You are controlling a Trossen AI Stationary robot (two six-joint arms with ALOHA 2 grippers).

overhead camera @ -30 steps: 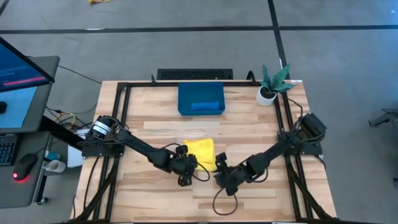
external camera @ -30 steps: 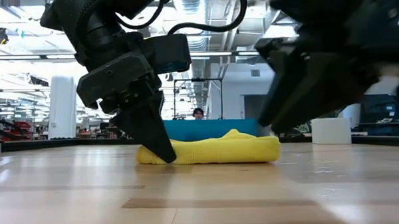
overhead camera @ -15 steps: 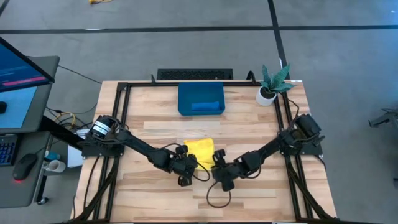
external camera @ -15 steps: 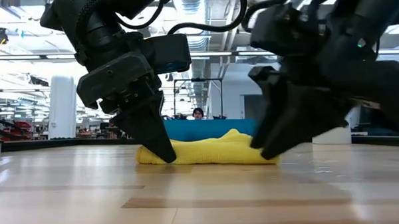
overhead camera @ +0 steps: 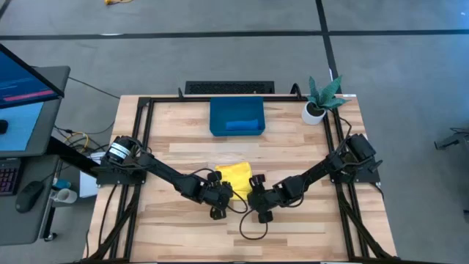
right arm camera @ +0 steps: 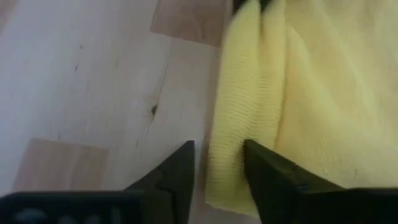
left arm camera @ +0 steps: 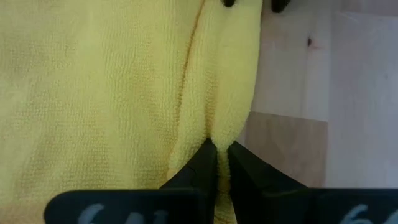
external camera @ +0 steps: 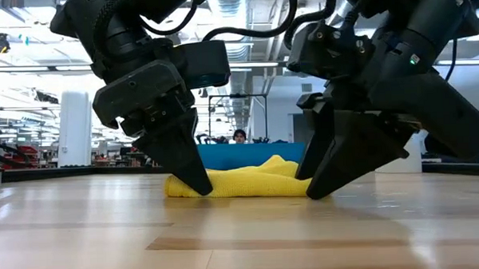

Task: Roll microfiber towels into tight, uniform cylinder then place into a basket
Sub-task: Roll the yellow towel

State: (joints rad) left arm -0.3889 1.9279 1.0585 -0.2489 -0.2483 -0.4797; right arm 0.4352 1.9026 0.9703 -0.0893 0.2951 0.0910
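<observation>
The yellow towel [overhead camera: 236,178] lay folded near the middle of the wooden surface [overhead camera: 293,147], toward 6 o'clock from the dark-blue basket [overhead camera: 236,116], well apart from it. It looked soft, light and limp, likely to sag and unroll unless pinched at a doubled edge; the near fold seemed the best hold. The left tool [left arm camera: 217,155] was closed, pinching the fold of the towel at its 7 o'clock corner. The right tool [right arm camera: 217,163] stood with jaws apart, straddling the edge at the 5 o'clock corner, not yet clamped. A blue cloth [overhead camera: 242,125] sat in the basket. A potted plant [overhead camera: 320,99] stood at 2 o'clock. The planks looked smooth, little grip. Beyond, an open workshop room; a person [external camera: 238,136] far behind.
</observation>
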